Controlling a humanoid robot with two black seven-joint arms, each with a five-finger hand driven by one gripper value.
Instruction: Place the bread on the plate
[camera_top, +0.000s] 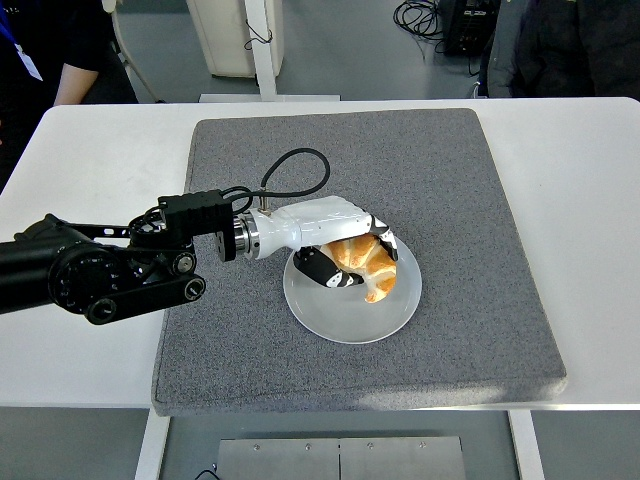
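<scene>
The white counter (90, 350) fills most of the frame, and a large grey mat (460, 200) covers its middle, reaching from the upper centre down to the lower edge. The black left arm (100, 275) comes in from the left edge at mid-height and runs rightward over the mat, with a black cable (295, 165) looping up above its wrist. A person in dark clothing (60, 50) stands in the upper left corner, and another dark-clothed figure shows in the upper right corner.

Just below the centre of the frame a pale blue-grey plate (340, 325) lies on the mat. The left hand (335, 245), white-shelled with dark fingers (318, 268), sits over the plate's upper half. Its fingers are curled round the bread (368, 265), a golden croissant, gripping it from above and from the left side. The croissant is over the plate's upper middle, its lower tip pointing down toward the plate's centre; whether it touches the plate cannot be told.
</scene>
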